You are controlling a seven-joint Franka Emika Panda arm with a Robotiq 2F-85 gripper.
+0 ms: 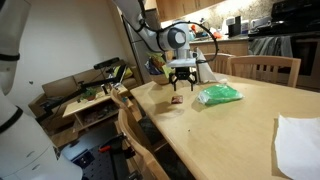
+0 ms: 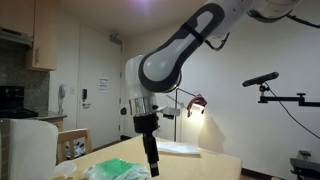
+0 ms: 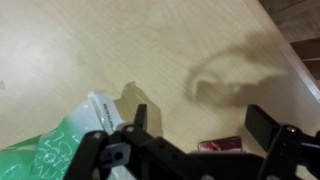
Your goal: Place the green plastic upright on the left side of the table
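The gripper (image 1: 181,84) is hovering wide open, empty; the green plastic (image 1: 219,95) just beside it is looking soft, light and slippery, so I'd pinch its edge.

Ahead of my gripper (image 3: 200,122) the table (image 3: 90,50) lies bare, with wide room to pass. The green plastic (image 3: 50,150) crowds one finger (its crinkled edge is just beside it), and a small red thing (image 3: 222,145) lies under my spread jaws. In an exterior view a white paper (image 1: 300,145) covers the near corner and a chair back (image 1: 265,68) stands at the far edge.
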